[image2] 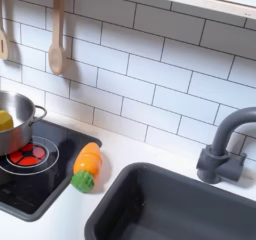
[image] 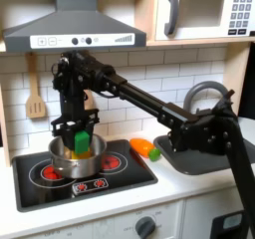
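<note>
In the first exterior view the tool (image: 78, 131) hangs low over the steel pot (image: 76, 161) on the toy stove (image: 40, 183), its fingers closed on a green block (image: 82, 142) held just inside the pot's rim. A toy carrot (image: 145, 148) lies on the surface beside the stove — between it and the dark sink (image2: 170, 209) in the second exterior view, where a wooden spoon (image2: 57, 29) hangs on the tiled wall.

Readable text: one item. In the first exterior view, upper right of the frame, the microwave (image: 204, 11) display shows digits reading approximately "01:30". Keypad markings below it are too small to read.
</note>
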Controlling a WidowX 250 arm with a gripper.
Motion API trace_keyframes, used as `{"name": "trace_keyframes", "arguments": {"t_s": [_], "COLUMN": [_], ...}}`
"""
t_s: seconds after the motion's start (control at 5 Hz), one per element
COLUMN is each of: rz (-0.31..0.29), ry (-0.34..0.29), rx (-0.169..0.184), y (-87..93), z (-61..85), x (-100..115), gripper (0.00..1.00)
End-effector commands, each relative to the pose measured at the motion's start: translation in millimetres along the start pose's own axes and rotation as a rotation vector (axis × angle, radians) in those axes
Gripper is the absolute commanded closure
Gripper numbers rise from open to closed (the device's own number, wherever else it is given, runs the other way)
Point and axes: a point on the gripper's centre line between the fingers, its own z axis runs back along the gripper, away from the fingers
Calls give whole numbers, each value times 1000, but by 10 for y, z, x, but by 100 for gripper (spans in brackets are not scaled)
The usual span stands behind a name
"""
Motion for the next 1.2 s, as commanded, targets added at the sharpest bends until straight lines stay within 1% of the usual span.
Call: {"name": "trace_keyframes", "arguments": {"t_s": [0.0, 0.2, 0.6, 0.8, 1.0], "rz": [-14, -17, -24, -23, -46], "ry": [23, 20, 10, 5, 7], "rx": [3, 4, 4, 10, 11], "y": [14, 20, -3, -50, -155], "z": [-58, -30, -24, -48, -76], "x": [30, 17, 35, 46, 59], "gripper": [100, 0, 0, 0, 0]}}
